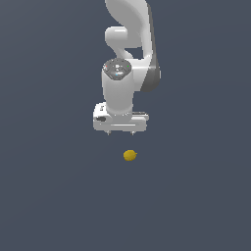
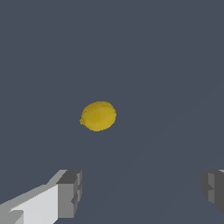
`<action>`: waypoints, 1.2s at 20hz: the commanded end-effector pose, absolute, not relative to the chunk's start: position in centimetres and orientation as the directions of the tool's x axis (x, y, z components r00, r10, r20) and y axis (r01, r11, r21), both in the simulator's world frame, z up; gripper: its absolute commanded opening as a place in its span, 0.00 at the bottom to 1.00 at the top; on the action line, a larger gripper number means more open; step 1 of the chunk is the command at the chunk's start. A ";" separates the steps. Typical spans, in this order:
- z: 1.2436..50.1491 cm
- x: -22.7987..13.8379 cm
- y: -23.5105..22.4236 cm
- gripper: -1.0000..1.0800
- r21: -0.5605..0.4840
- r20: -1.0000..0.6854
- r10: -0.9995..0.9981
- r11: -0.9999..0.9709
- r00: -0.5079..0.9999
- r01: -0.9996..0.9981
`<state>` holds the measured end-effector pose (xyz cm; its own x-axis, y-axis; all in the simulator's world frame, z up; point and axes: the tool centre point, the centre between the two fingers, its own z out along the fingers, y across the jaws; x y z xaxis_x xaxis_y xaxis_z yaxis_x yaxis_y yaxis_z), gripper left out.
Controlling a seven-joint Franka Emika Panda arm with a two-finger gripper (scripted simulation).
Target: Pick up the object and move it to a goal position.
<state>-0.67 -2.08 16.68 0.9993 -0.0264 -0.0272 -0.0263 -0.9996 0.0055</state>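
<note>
The object [image 1: 130,155] is a small yellow-orange lemon-like blob lying on the plain dark grey surface. It also shows in the wrist view as a rounded yellow object [image 2: 98,116]. My white gripper [image 1: 120,133] hangs above and slightly behind it, toward the exterior view's left, not touching it. In the wrist view the gripper [image 2: 142,190] is open, its two grey fingertips [image 2: 70,192] set wide apart with nothing between them.
The white arm [image 1: 128,54] rises behind the gripper to the top of the exterior view. A uniform dark grey surface [image 1: 49,196] fills everything else in view.
</note>
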 end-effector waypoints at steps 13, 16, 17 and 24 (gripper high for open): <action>16.7 -0.9 -1.1 0.96 0.018 -0.044 0.046 -0.999 0.998 0.047; 16.7 -0.9 -1.1 0.96 0.018 -0.044 0.045 -0.999 0.998 0.046; 16.7 -0.9 -1.1 0.96 0.018 -0.043 0.043 -0.999 0.998 0.044; 15.9 -0.5 -0.8 0.96 0.016 -0.039 -0.009 -1.000 0.999 -0.008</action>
